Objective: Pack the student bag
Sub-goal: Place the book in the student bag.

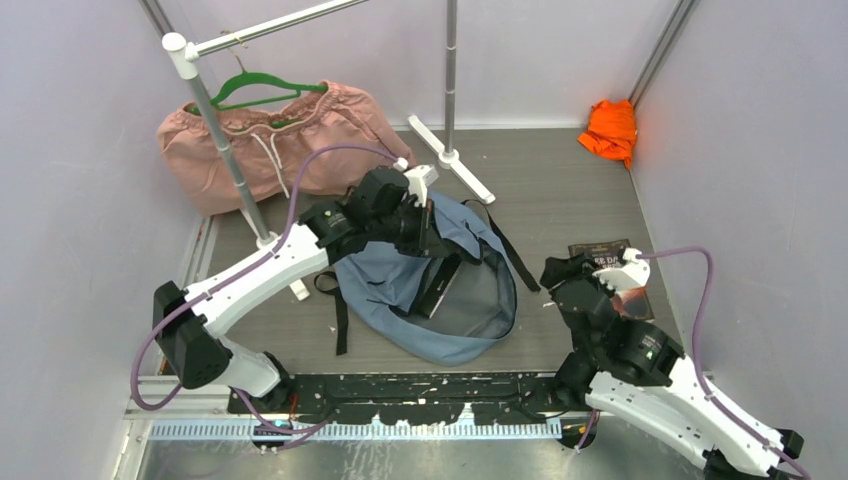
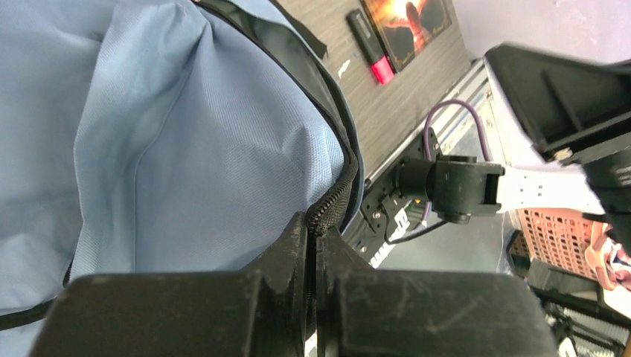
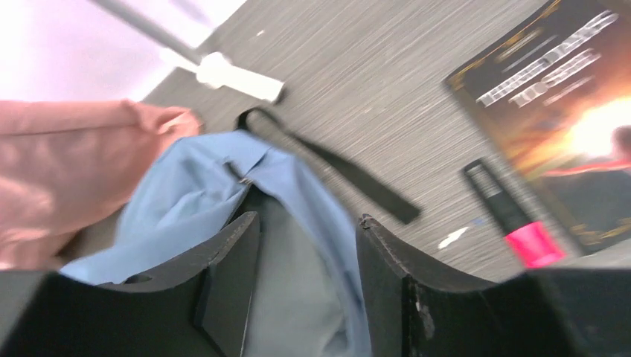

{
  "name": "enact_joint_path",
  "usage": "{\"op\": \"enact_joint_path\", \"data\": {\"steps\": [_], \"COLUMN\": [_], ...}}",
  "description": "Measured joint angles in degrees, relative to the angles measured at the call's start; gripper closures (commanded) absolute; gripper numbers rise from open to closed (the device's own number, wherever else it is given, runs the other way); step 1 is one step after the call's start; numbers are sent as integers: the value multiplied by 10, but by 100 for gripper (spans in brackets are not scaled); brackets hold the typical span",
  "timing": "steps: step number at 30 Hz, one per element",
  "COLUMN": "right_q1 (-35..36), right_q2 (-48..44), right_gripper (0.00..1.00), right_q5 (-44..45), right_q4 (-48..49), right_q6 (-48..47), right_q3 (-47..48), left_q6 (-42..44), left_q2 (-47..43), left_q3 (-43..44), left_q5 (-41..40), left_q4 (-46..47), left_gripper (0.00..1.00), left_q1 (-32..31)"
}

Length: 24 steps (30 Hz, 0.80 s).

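Left of and behind the student bag [image 1: 385, 280], a pink drawstring garment [image 1: 300, 150] is seen slumped on a green hanger [image 1: 262, 88], beside a white rack pole [image 1: 222, 150]. The student bag, soft dusty-blue with black straps, is laid on the grey tabletop [image 1: 560, 190] midway between the two arms. Its main opening is unzipped and gapes towards the right. The left gripper [image 2: 313, 223] is clamped tight on the bag's far upper rim, with the black zipper trim [image 2: 331, 201] pinched between its fingers. A dark flat item [image 1: 440, 285] is seen lying slanted inside the bag's opening. Just right of the bag, the right gripper [image 3: 309, 218] is held with its jaws moderately apart and nothing between them. The bag's blue fabric is visible beyond the gap. Further right of the bag, a dark-covered book [image 3: 565, 119] is laid flat. A black marker with a pink cap [image 3: 513, 223] is placed just beside the book, on the side nearer the bag. Far right of and behind the bag, an orange cloth [image 1: 610, 130] is bunched in the corner.
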Motion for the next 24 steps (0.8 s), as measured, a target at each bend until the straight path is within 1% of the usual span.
{"op": "enact_joint_path", "data": {"steps": [3, 6, 7, 9, 10, 14, 17, 19, 20, 21, 23, 24], "right_q1": [-6, -29, -45, -106, -137, -322, -426, -474, -496, -515, -550, -568], "right_q2": [61, 115, 127, 143, 148, 195, 260, 308, 328, 342, 363, 374], "right_gripper": [41, 40, 39, 38, 36, 31, 27, 25, 24, 22, 19, 17], "right_q5": [57, 74, 71, 44, 23, -119, -213, -262, -282, -298, -320, -328], "right_q4": [-58, -67, -63, -44, -33, 25, 61, 79, 89, 95, 104, 109], "right_q6": [-23, -54, -69, -105, -118, -168, -192, -205, -211, -216, -227, -232], "right_q3": [49, 69, 69, 67, 65, 62, 63, 67, 68, 69, 73, 78], "left_q6": [0, 0, 0, -1, -1, -2, -3, -2, -1, 0, 6, 10], "left_q2": [5, 16, 18, 24, 26, 35, 37, 38, 40, 44, 56, 66], "left_q3": [-17, -33, -38, -50, -54, -66, -68, -68, -67, -66, -62, -54], "left_q5": [23, 42, 47, 58, 62, 79, 87, 89, 89, 90, 91, 93], "left_q4": [8, 18, 21, 27, 28, 33, 40, 46, 48, 48, 44, 36], "left_gripper": [100, 100, 100, 100, 100, 100, 100, 100, 91, 80, 43, 31], "left_q1": [0, 0, 0, 0, 0, -1, -10, -19, -25, -33, -43, -47]}}
